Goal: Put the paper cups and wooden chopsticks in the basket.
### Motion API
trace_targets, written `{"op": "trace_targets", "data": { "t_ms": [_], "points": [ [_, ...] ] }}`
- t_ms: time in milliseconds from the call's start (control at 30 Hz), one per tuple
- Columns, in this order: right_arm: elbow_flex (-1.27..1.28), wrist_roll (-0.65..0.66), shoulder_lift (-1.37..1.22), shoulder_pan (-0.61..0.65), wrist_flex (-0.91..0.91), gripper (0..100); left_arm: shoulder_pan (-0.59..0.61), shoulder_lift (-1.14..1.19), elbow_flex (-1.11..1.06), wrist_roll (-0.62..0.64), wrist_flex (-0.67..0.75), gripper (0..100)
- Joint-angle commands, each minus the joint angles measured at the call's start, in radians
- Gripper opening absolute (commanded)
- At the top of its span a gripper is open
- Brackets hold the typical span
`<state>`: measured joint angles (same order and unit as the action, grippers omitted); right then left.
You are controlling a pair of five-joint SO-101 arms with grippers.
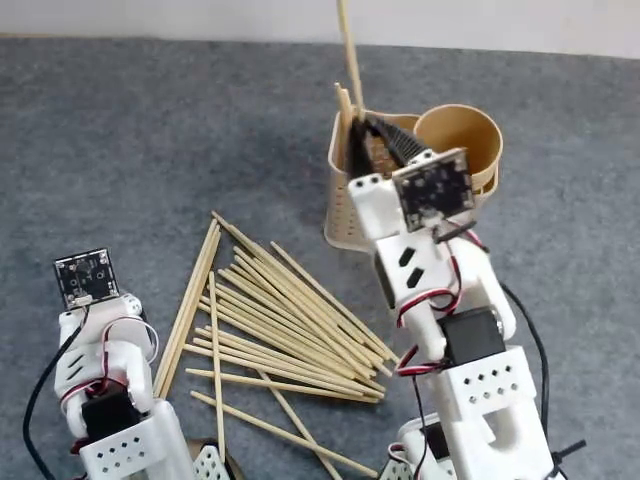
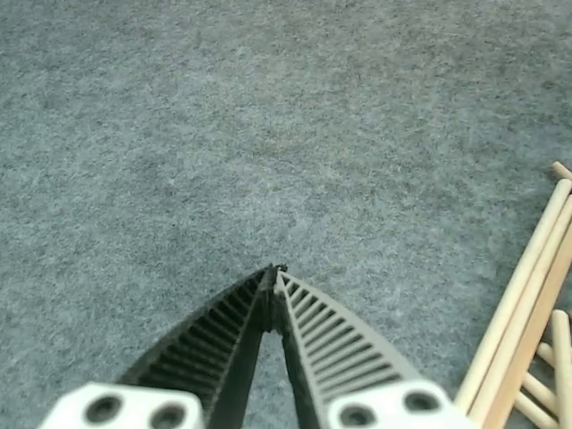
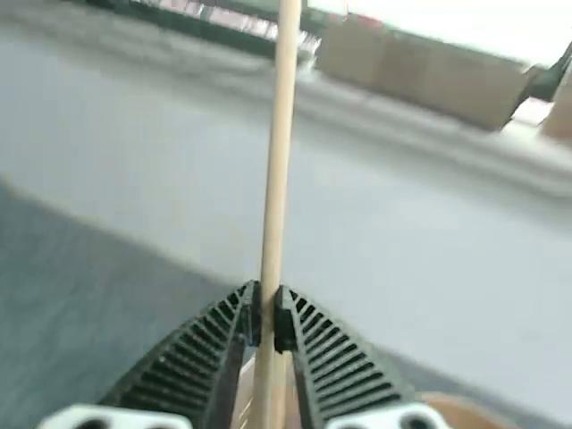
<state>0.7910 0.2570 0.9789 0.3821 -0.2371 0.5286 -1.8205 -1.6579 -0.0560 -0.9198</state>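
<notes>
Holding one chopstick [image 1: 349,50] upright over the basket [image 1: 338,215]
Right jaws pinch it; best lower it straight beside the cup [image 1: 460,135] before letting go. Left jaws closed, empty, near loose chopsticks [image 1: 280,320] on the desk [image 1: 120,130]

Cup [image 1: 470,122] in basket [image 1: 340,215] — loose chopsticks [image 1: 290,320] spread before it, leftward.

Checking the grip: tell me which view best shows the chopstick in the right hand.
The right wrist view: the chopstick stands clamped in the right hand. The high view shows its top rising above the basket; the left wrist view has loose chopsticks instead.
</notes>
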Motion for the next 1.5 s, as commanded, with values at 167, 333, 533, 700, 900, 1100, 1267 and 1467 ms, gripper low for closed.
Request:
{"op": "trace_targets", "data": {
  "t_ms": [167,333,533,700,900,1100,1267,1467],
  "points": [
    [0.03,-0.011,-0.05,-0.027,0.294,0.5,-0.022,-0.008,0.002,-0.009,0.02,0],
    [0.042,-0.011,-0.183,-0.065,0.42,0.5,-0.039,-0.008,0.002,-0.009,0.017,0],
    [0.045,-0.011,-0.292,-0.093,0.438,0.5,-0.044,-0.008,-0.012,-0.032,0.023,0],
    [0.09,-0.011,-0.328,-0.093,0.435,1.5,-0.044,-0.008,-0.015,-0.055,0.023,0],
    [0.099,-0.094,-0.297,-0.094,0.433,10.1,-0.044,-0.008,-0.016,-0.055,0.023,0],
    [0.091,-0.115,-0.216,-0.088,0.239,10.1,-0.044,-0.008,-0.016,-0.057,0.023,0],
    [0.088,-0.115,-0.119,-0.088,0.12,10.1,-0.044,-0.008,-0.016,-0.057,0.023,0],
    [0.09,-0.109,-0.027,-0.042,-0.062,10.1,-0.044,-0.008,-0.016,-0.057,0.023,0]
  ]
}}
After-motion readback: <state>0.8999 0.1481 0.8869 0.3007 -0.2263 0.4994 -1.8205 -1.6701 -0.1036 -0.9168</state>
